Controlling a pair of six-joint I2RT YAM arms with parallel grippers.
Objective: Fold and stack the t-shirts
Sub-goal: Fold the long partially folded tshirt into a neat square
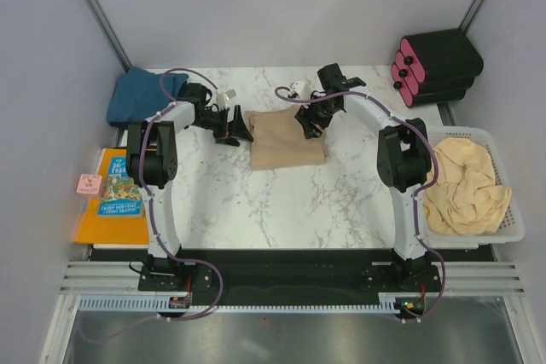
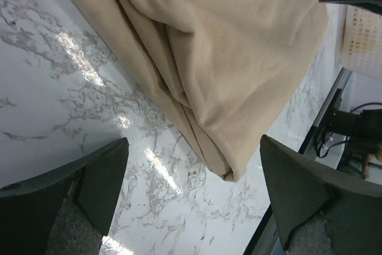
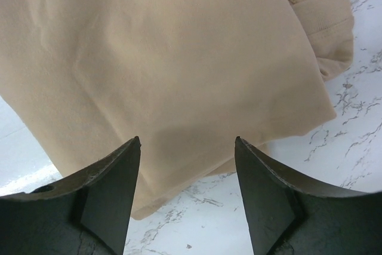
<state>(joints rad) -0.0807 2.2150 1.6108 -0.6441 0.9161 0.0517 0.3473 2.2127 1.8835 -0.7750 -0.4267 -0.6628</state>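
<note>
- Top view: the folded tan t-shirt lies on the marble table. The left gripper is at its left edge and the right gripper over its far right corner. A dark teal t-shirt lies well left of it. A pale beige t-shirt fills the basket to its right.
- Left wrist: the fingers are spread wide and hold nothing, with the tan shirt's corner between them.
- Right wrist: the fingers stand apart at the shirt's edge, gripping nothing.

- The top external camera is looking down from high above the near edge, taking in the whole marble table.
- The left wrist camera is hovering close over the tan t-shirt, facing down and rightward toward the white basket.
- The right wrist camera is looking down from very near, over that shirt's far right part.
- All three views are sharing this shirt.
</note>
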